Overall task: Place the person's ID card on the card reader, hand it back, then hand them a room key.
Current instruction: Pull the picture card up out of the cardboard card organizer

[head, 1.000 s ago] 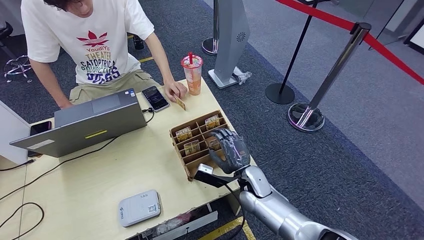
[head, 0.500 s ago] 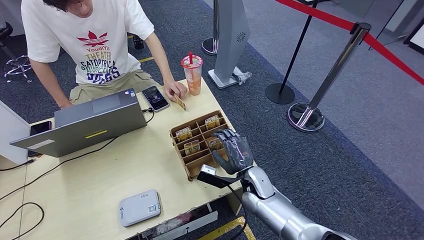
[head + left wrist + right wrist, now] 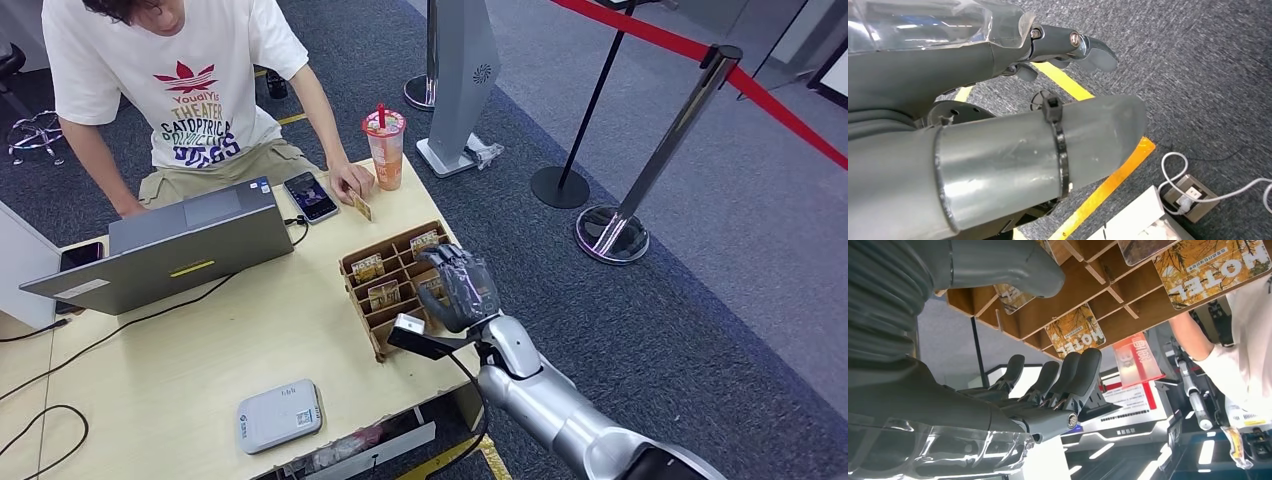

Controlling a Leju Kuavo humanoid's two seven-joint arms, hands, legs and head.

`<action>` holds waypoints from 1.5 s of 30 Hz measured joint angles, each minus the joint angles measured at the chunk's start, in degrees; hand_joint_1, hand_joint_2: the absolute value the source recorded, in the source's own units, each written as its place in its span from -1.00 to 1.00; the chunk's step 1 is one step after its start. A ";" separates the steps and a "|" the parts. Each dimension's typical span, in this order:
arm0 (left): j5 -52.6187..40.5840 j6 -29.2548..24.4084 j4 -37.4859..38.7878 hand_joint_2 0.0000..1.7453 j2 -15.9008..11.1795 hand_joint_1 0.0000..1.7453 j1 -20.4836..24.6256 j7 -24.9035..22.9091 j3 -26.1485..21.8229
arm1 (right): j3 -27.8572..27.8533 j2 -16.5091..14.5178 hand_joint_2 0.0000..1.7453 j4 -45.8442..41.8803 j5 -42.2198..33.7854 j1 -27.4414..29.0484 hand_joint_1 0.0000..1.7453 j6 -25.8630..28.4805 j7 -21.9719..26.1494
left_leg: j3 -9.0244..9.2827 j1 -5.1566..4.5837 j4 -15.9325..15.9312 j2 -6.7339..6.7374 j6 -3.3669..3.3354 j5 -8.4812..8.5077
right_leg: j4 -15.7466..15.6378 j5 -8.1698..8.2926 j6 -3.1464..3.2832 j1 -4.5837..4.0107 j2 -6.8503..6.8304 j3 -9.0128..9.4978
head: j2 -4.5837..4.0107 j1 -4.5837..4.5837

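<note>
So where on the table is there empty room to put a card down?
Bare wood lies between the laptop, the card reader and the cardboard organizer. It is crowded at the far edge, by the phone, the person's hand and the drink cup.

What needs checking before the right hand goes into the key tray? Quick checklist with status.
1. Right hand holds nothing, fingers apart: ok.
2. Right hand is over the cardboard tray, near its right side: ok.
3. Room key cards stand in the tray slots: ok.
4. Which slot the fingers line up with: cannot tell.
5. Person's hand is clear of the tray, holding a card by the drink cup: ok.
6. Left hand hangs over the floor, nothing seen in it: ok.
</note>
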State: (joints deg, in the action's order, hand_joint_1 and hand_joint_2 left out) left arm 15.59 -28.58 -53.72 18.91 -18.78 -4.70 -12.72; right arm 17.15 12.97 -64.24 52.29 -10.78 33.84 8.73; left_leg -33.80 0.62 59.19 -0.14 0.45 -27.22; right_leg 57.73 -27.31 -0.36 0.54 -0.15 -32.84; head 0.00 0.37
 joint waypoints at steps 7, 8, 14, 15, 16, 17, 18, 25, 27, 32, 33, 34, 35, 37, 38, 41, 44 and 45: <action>-0.19 0.04 0.00 -1.00 0.00 -1.00 0.00 0.37 0.00 | 0.24 0.20 1.00 1.60 -0.91 -1.10 -0.02 -1.79 -0.16 | 0.00 0.00 0.00 0.00 0.00 0.00 | 0.00 0.00 0.00 0.00 0.00 0.00 | 0.00 0.00; -0.26 0.04 0.00 -1.00 0.00 -1.00 0.00 0.37 0.00 | 0.31 0.27 1.00 1.76 -0.91 -1.18 -0.02 -2.01 -0.16 | -0.01 0.00 0.00 0.00 0.00 0.00 | 0.00 0.00 0.00 0.00 0.00 0.00 | 0.00 0.00; -0.82 -0.03 0.00 -1.00 0.00 -1.00 -0.02 0.37 0.00 | 0.81 0.58 1.00 2.72 -1.09 -2.01 -0.16 -3.14 -0.16 | 0.00 0.00 0.00 0.00 0.00 0.00 | 0.00 0.00 0.00 0.00 0.00 0.00 | 0.00 -0.01; -0.88 -0.01 0.00 -1.00 0.00 -1.00 -0.02 0.36 0.00 | 0.89 0.63 1.00 2.87 -1.09 -2.15 -0.18 -3.22 -0.16 | 0.00 0.00 0.00 0.00 0.00 0.00 | 0.00 0.00 0.00 0.00 0.00 0.00 | 0.00 -0.01; -0.98 0.01 0.00 -1.00 0.00 -1.00 -0.02 0.30 0.00 | 0.97 0.70 1.00 3.01 -1.09 -2.28 -0.18 -3.38 -0.16 | 0.00 0.00 0.00 0.00 0.00 0.00 | 0.00 0.00 0.00 0.00 0.00 0.00 | 0.00 -0.01; -1.10 0.04 0.00 -1.00 0.00 -1.00 -0.02 0.21 0.00 | 1.05 0.77 1.00 3.12 -1.10 -2.38 -0.18 -3.57 -0.16 | 0.00 0.00 0.00 0.00 0.00 0.00 | 0.00 0.00 0.00 0.00 0.00 0.00 | 0.00 -0.01; -1.23 0.08 0.00 -1.00 0.00 -1.00 -0.02 0.13 -0.01 | 1.12 0.86 1.00 3.21 -1.10 -2.46 -0.18 -3.77 -0.15 | 0.00 0.00 0.00 0.00 0.00 0.00 | 0.00 0.00 0.00 0.00 0.00 0.00 | 0.00 -0.01; -1.64 0.11 0.00 -1.00 0.00 -1.00 -0.03 -0.18 -0.02 | 1.50 1.42 1.00 3.79 -1.14 -3.09 -0.14 -4.87 -0.07 | -0.01 0.00 0.00 -0.01 0.00 0.00 | 0.00 0.00 0.00 0.00 0.00 0.00 | 0.00 0.00; -1.75 0.04 0.00 -1.00 0.00 -1.00 -0.04 -0.41 -0.02 | 1.64 1.45 1.00 4.06 -1.18 -3.45 -0.13 -5.61 -0.09 | -0.01 0.00 0.00 0.00 0.00 0.00 | 0.00 0.00 0.00 0.00 0.00 0.00 | 0.00 0.00; -1.95 -0.16 -0.02 -1.00 0.00 -1.00 -0.06 -0.50 -0.02 | 2.09 1.46 1.00 4.66 -1.63 -4.21 0.00 -6.64 -0.15 | 0.00 0.00 0.00 -0.01 0.00 0.01 | 0.00 0.00 0.00 0.00 -0.01 0.00 | 0.00 -0.01; -1.97 -0.24 -0.02 -1.00 0.00 -1.00 -0.07 -0.50 -0.02 | 2.15 1.46 1.00 4.75 -1.81 -4.30 0.00 -6.64 -0.14 | 0.00 0.00 0.00 -0.01 0.00 0.01 | 0.00 0.00 0.00 0.00 -0.01 0.00 | 0.00 -0.01; -1.97 -0.34 -0.03 -1.00 0.00 -1.00 -0.08 -0.49 -0.01 | 2.20 1.46 1.00 4.82 -1.97 -4.37 0.02 -6.63 -0.12 | 0.00 0.00 0.00 -0.01 0.00 0.01 | 0.00 0.00 0.00 0.00 -0.01 0.00 | 0.00 0.00; -1.97 -0.44 -0.05 -1.00 0.00 -1.00 -0.09 -0.49 0.00 | 2.23 1.46 1.00 4.86 -2.04 -4.43 0.05 -6.62 -0.10 | 0.00 0.00 0.00 -0.01 0.00 0.00 | 0.00 0.00 0.00 0.00 -0.01 0.00 | 0.00 0.00; -1.93 -0.64 -0.18 -1.00 0.00 -1.00 -0.10 -0.48 0.02 | 2.30 1.46 1.00 4.87 -2.09 -4.53 0.11 -6.61 -0.07 | 0.00 0.00 0.00 -0.01 0.00 0.00 | 0.00 0.00 0.00 0.00 -0.01 0.00 | 0.00 0.00; -1.92 -0.71 -0.25 -1.00 0.00 -1.00 -0.11 -0.48 0.03 | 2.34 1.46 1.00 4.87 -2.09 -4.58 0.14 -6.61 -0.05 | -0.01 0.00 0.00 -0.01 0.00 0.00 | 0.00 0.00 0.00 0.00 -0.01 0.00 | 0.00 0.00; -1.84 -0.84 -0.38 -1.00 0.00 -1.00 -0.13 -0.48 0.05 | 2.52 1.46 1.00 4.86 -2.08 -4.71 0.12 -6.50 -0.03 | -0.01 0.00 0.00 -0.01 0.00 0.00 | 0.00 0.00 0.00 0.00 -0.01 0.00 | 0.00 0.00; -1.69 -0.90 -0.47 -1.00 0.01 -1.00 -0.17 -0.50 0.07 | 2.64 1.46 1.00 4.79 -1.99 -4.75 0.07 -6.33 -0.07 | -0.01 0.00 0.00 -0.01 0.00 0.00 | 0.00 0.00 0.00 0.00 -0.01 0.00 | 0.00 -0.01; -1.63 -0.90 -0.50 -1.00 0.02 -1.00 -0.19 -0.53 0.07 | 2.68 1.46 1.00 4.73 -1.94 -4.75 0.06 -6.31 -0.06 | -0.01 0.00 0.00 -0.01 0.00 0.00 | 0.00 0.00 0.00 0.00 -0.01 0.00 | 0.00 -0.01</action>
State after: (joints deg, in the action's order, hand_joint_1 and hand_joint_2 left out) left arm 13.97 -29.49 -54.23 18.92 -18.98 -5.23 -12.66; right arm 19.82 14.43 -59.51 50.35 -15.52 27.53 8.67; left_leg -33.81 0.62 59.20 -0.14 0.45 -27.22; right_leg 57.73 -27.31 -0.36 0.54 -0.16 -32.84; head 0.00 0.36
